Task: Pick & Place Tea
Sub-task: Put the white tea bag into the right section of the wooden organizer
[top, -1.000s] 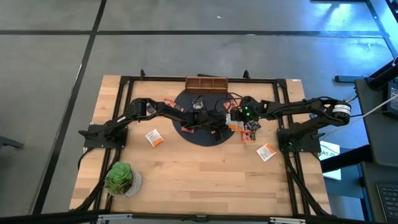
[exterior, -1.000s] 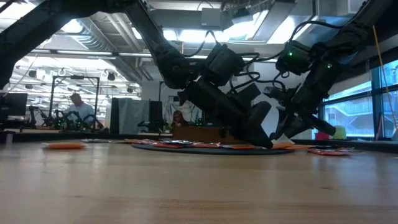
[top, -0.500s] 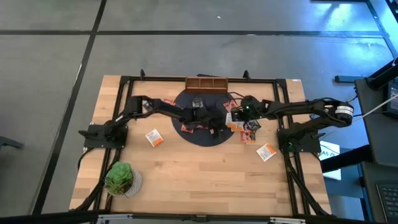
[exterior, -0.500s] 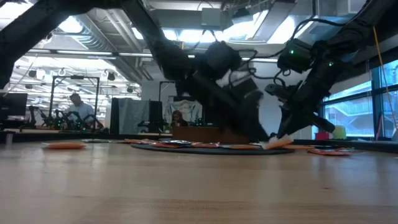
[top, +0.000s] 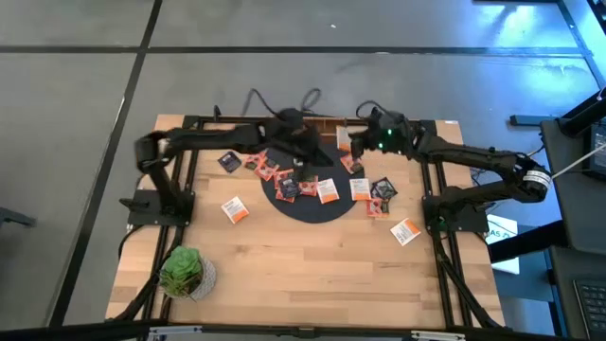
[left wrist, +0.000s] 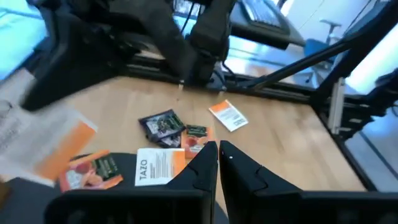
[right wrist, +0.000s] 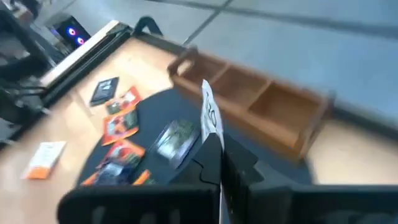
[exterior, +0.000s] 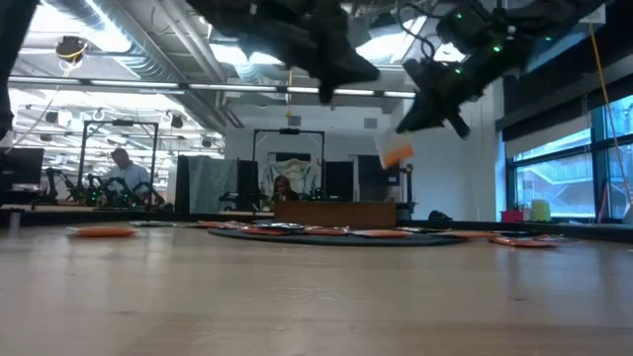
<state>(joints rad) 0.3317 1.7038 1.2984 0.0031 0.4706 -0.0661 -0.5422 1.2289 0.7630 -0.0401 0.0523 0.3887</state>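
Note:
Several small tea packets lie flat on the black round mat and on the table around it, such as an orange and white one. My right gripper is high above the mat's far right part, shut on an orange and white packet. That packet shows edge-on in the right wrist view. My left gripper is shut with nothing between its fingers, high above the mat. The wooden tray stands just beyond the mat. My right gripper pinches the packet between its two fingers by one edge. The fingers slant down from the table's right. The packet hangs below the fingertips, lifted clear of the mat and the table.
A green plant stands at the near left corner. Loose packets lie to the right of the mat and at its far left. A black frame runs along the table's sides. People show in the room beyond.
Both grippers have risen from the mat and gone toward the far edge. My right gripper has lifted the orange and white packet off the mat's right edge, and it now hangs clear. My left gripper has come up with nothing in it.

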